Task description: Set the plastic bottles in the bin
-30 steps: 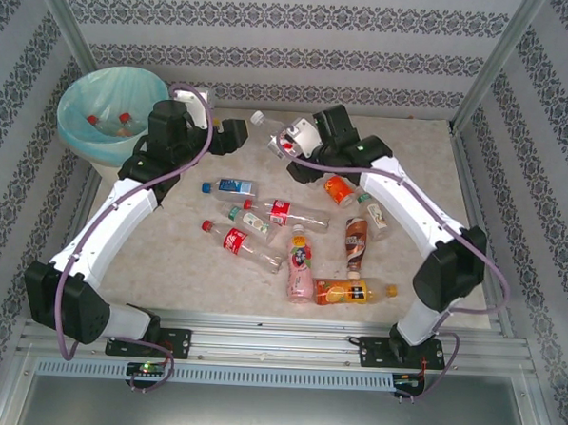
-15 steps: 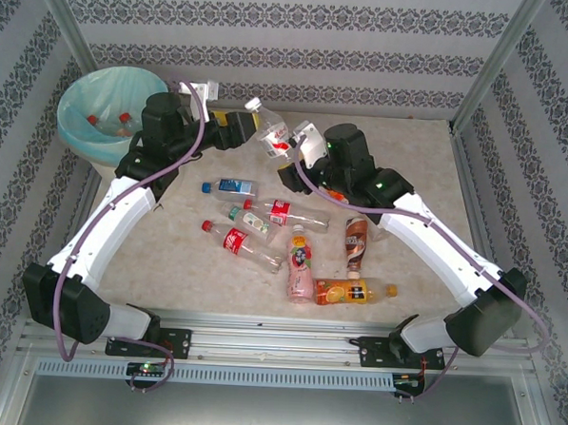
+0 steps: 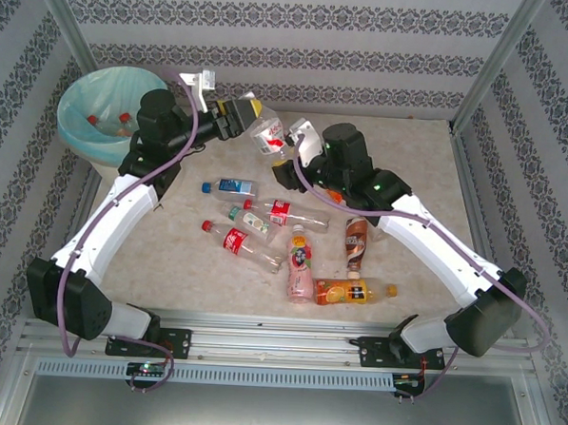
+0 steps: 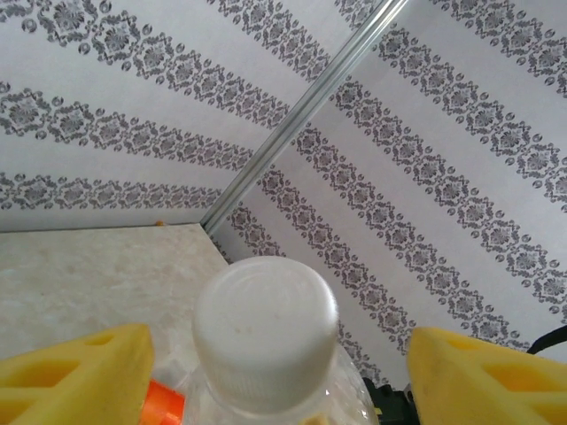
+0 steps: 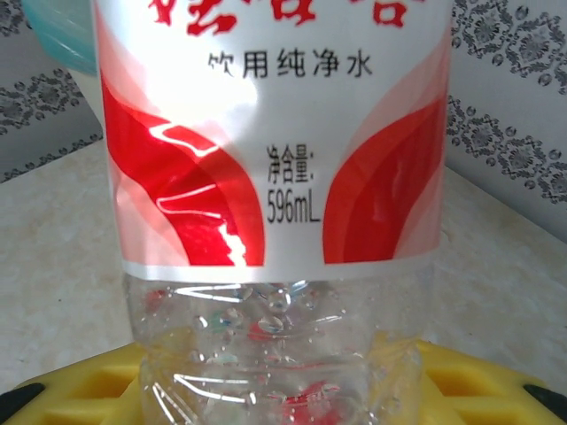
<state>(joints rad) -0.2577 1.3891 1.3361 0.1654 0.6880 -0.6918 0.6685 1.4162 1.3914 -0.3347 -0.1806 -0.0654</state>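
The right jaws grip the base of a clear red-labelled bottle (image 5: 266,133), holding it aloft near the far edge of the surface (image 3: 429,168). The left jaws stand open either side of its white cap (image 4: 266,328), not touching it. The bin (image 3: 78,137) stands at the far left corner, and more bottles (image 3: 240,241) lie mid-surface.

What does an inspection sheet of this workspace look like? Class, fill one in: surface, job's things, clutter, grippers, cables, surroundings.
Surface: beige marbled tabletop, flat.
Job's things: clear plastic bottle with red-and-white label, gripped near its base; loose plastic bottles lying on the tabletop; round cream bin with teal bag liner, bottles inside.
Clutter: nothing seen.
Grippers: right gripper shut on the labelled bottle; left gripper open around its white cap.
Cables: purple cables along both arms.
Surroundings: patterned striped walls, metal frame posts.
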